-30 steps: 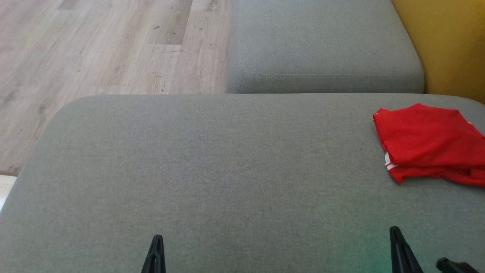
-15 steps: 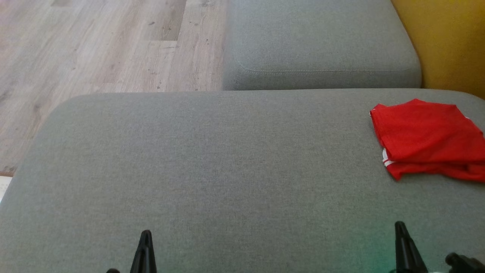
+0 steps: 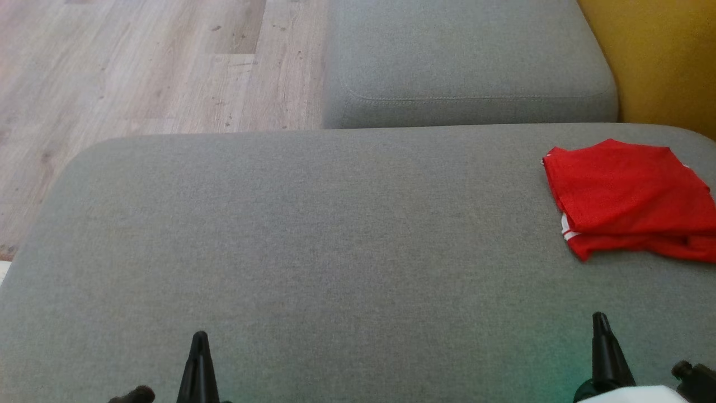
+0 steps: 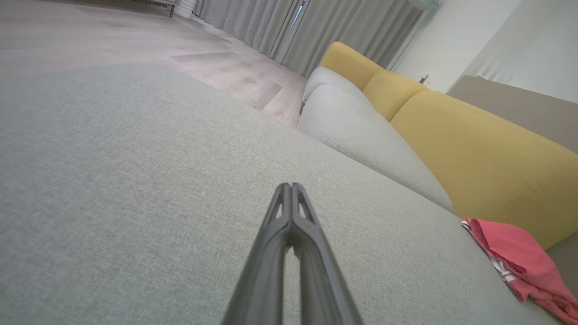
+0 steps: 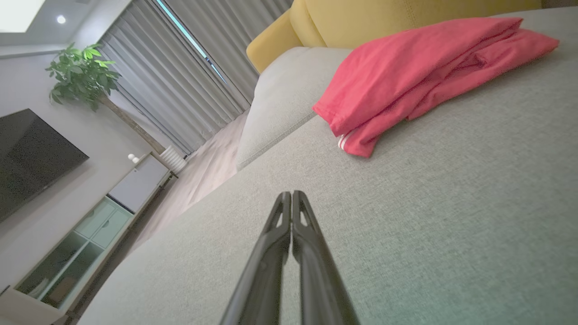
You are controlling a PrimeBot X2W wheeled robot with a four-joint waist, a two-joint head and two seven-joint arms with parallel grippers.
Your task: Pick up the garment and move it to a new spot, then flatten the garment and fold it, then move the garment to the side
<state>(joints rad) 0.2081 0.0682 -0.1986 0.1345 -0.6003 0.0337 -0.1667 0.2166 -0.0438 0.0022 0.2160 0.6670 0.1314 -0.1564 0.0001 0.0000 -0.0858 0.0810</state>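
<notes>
Neatly folded red garment (image 3: 626,196), white-striped hem.

The robot's head has tipped a little, so the grey cushion (image 3: 335,235) and the red garment (image 3: 623,193) now sit slightly higher and further left in its head view (the camera moving, not the cloth). The left gripper (image 3: 199,337) and right gripper (image 3: 600,318) have drifted wider apart, and a pale bit of right forearm (image 3: 632,394) has crept in at the bottom edge.
</notes>
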